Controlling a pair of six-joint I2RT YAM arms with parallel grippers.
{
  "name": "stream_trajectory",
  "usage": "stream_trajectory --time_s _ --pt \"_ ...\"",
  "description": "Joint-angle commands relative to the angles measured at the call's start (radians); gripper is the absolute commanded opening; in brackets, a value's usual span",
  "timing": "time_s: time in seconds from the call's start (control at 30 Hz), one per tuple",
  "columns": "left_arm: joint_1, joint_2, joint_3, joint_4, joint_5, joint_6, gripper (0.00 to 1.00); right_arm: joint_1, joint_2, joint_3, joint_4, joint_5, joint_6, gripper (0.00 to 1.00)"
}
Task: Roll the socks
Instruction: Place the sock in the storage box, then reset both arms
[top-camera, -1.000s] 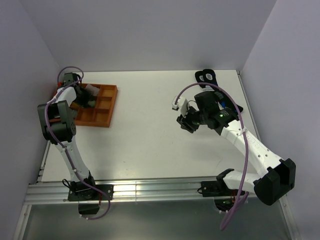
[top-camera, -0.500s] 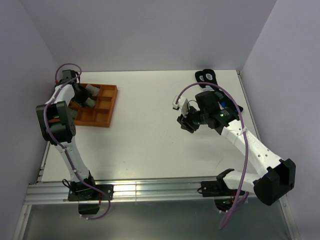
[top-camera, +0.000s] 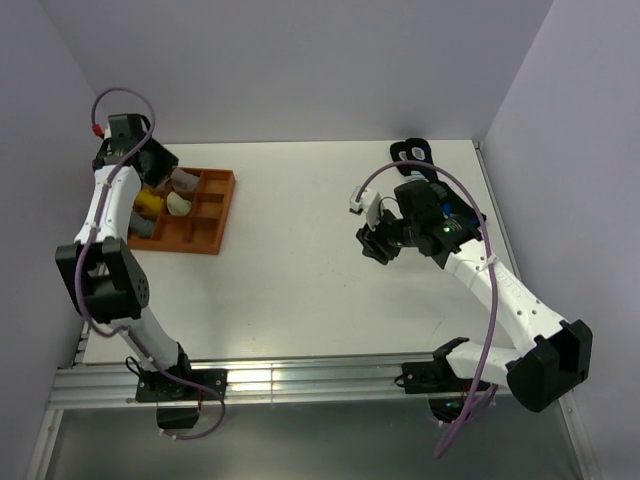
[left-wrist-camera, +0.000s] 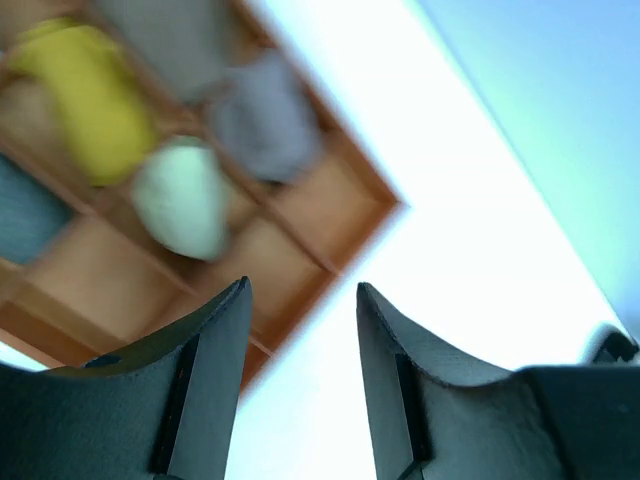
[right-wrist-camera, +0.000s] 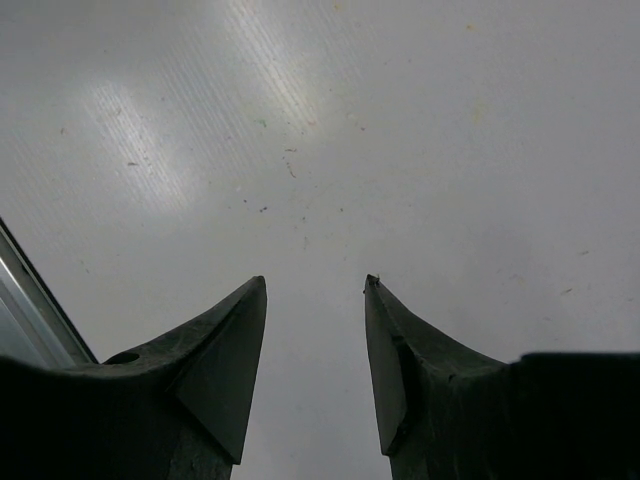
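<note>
A pale cream sock, rolled into a ball (top-camera: 178, 203), lies in a compartment of the orange tray (top-camera: 225, 212); it also shows in the left wrist view (left-wrist-camera: 182, 198). No taupe sock with a striped cuff is in view. My left gripper (top-camera: 160, 166) hangs open and empty above the tray's far side; its wrist view (left-wrist-camera: 300, 290) is blurred. My right gripper (top-camera: 375, 246) is open and empty over bare table right of centre; its wrist view (right-wrist-camera: 315, 282) shows only the table.
The tray also holds a yellow bundle (top-camera: 147, 203) and grey bundles (top-camera: 186, 180), seen in the left wrist view too as yellow (left-wrist-camera: 85, 95) and grey (left-wrist-camera: 262, 118). A black item (top-camera: 412, 152) lies at the back right by the wall.
My left arm has risen and swung back from the tray, uncovering the yellow and cream bundles. My right arm has barely moved.
</note>
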Motion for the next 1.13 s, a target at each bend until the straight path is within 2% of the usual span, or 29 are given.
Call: stream_trajectory --time_s 0.0,0.03,0.1,0.13,0.2,0.23,0.3,0.33,0.4,0.43,0.53,0.73,1.1 --pt "-0.115 -0.179 -0.026 0.048 -0.019 0.047 0.52 -0.021 -0.057 0.023 0.048 -0.015 0.070 0.52" --pt "-0.181 -0.256 -0.088 0.068 -0.019 0.048 0.52 -0.022 -0.064 0.020 0.056 -0.007 0.079 0.52" --pt "-0.240 -0.336 -0.153 0.095 -0.011 0.040 0.52 -0.028 -0.089 0.011 0.068 0.011 0.108 0.53" --pt "-0.304 -0.415 -0.231 0.155 -0.010 0.040 0.52 -0.032 -0.095 0.011 0.068 0.014 0.113 0.53" --pt "-0.381 -0.480 -0.297 0.189 -0.026 0.035 0.52 -0.035 -0.115 0.020 0.062 0.026 0.139 0.54" --pt "-0.460 -0.540 -0.364 0.229 -0.039 0.029 0.52 -0.035 -0.118 0.028 0.057 0.025 0.148 0.54" --pt "-0.551 -0.592 -0.437 0.281 -0.075 0.011 0.52 -0.039 -0.133 0.042 0.051 0.022 0.182 0.55" --pt "-0.642 -0.635 -0.513 0.313 -0.083 0.005 0.52 -0.044 -0.138 0.043 0.057 0.017 0.196 0.55" --pt "-0.729 -0.664 -0.573 0.399 -0.124 -0.011 0.52 -0.048 -0.152 0.037 0.059 0.013 0.219 0.56" --pt "-0.808 -0.683 -0.619 0.428 -0.138 -0.018 0.52 -0.048 -0.155 0.034 0.056 0.010 0.224 0.56" --pt "-0.949 -0.678 -0.663 0.502 -0.184 -0.031 0.51 -0.051 -0.154 0.036 0.034 -0.001 0.237 0.57" --pt "-1.089 -0.619 -0.670 0.580 -0.184 -0.028 0.51 -0.051 -0.161 0.046 0.010 -0.023 0.251 0.59" --pt "-1.113 -0.582 -0.640 0.573 -0.184 -0.018 0.51 -0.055 -0.212 -0.015 0.059 -0.007 0.244 0.63"
